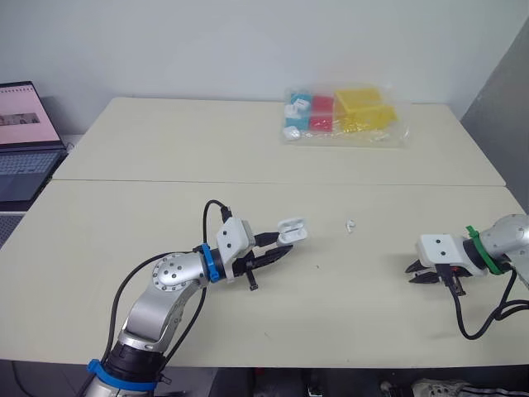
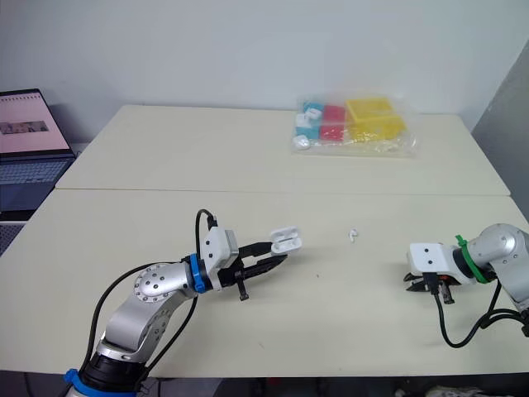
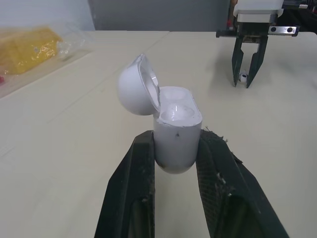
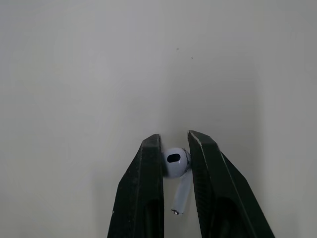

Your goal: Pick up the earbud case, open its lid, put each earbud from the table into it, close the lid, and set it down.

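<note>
Low on the earbud case (image 3: 176, 134), clamped tight with the left gripper (image 1: 283, 246), with lid flipped open and cup facing up, lifted off the table (image 1: 165, 223). Just past the case toward the right arm, spotting one loose earbud (image 1: 351, 224) lying flat. Far to the right of the case, pinching the other earbud (image 4: 175, 161) by its round head with the right gripper (image 1: 417, 274), stem poking out. Looks tiny, light, hard and slick, so likely to twist or pop free. Best to squeeze softly on the round head, keep the stem free, and drop stem-first into the case.
</note>
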Controlling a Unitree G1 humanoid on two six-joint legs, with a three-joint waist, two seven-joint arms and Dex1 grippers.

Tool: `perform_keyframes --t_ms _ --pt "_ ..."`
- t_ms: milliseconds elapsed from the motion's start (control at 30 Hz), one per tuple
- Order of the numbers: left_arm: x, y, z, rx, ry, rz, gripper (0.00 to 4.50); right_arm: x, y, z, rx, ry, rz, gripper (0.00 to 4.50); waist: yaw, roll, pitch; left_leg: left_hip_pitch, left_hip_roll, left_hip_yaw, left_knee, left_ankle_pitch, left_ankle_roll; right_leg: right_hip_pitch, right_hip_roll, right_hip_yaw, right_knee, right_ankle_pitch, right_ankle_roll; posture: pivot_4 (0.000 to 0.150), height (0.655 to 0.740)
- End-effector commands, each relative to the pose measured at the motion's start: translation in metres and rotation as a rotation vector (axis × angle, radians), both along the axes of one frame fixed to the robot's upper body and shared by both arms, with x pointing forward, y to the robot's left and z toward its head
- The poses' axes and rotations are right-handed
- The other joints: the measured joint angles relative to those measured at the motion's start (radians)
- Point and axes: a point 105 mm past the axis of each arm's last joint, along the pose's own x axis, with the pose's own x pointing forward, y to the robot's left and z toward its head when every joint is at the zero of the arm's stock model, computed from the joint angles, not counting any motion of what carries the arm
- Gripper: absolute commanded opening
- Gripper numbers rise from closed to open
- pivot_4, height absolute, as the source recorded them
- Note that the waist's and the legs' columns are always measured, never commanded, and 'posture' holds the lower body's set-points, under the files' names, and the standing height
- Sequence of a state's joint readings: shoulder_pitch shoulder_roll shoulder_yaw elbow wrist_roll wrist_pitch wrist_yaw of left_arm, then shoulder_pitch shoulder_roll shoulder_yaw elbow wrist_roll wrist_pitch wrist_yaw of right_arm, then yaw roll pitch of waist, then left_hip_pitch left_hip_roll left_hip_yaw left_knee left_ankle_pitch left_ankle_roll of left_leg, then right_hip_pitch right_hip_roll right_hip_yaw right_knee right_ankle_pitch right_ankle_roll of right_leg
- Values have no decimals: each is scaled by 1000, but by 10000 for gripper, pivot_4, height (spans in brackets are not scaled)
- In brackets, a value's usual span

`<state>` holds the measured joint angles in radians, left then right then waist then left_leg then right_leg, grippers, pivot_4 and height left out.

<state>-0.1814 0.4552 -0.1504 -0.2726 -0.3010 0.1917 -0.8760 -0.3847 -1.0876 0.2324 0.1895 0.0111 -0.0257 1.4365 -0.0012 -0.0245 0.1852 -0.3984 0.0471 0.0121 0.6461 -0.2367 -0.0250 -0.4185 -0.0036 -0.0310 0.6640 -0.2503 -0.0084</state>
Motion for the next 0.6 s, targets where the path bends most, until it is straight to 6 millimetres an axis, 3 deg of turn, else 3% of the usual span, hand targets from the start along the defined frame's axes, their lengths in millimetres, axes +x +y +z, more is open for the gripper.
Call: perform_keyframes --t_ms 33,267,533,600 --pt "-4 -4 14 -20 -56 -16 7881 2 3 2 6 9 -2 11703 0 0 0 0 0 0 0 0 0 0 0 0 0 0 0 1500 7400" --pt "-5 -4 14 -18 -51 -15 7881 6 7 11 14 -49 42 35731 0 0 0 1 0 0 0 0 0 1 0 0 1 0 0 1500 7400" --pt "-5 -6 12 -25 -48 -13 7881 -5 14 45 38 -54 -27 35795 2 1 0 1 0 0 0 0 0 1 0 1 1 0 0 1500 7400" --pt "-5 -6 12 -28 -46 -12 7881 -2 4 44 -85 -89 -138 35795 3 1 0 1 0 0 0 0 0 1 0 0 1 0 0 1500 7400"
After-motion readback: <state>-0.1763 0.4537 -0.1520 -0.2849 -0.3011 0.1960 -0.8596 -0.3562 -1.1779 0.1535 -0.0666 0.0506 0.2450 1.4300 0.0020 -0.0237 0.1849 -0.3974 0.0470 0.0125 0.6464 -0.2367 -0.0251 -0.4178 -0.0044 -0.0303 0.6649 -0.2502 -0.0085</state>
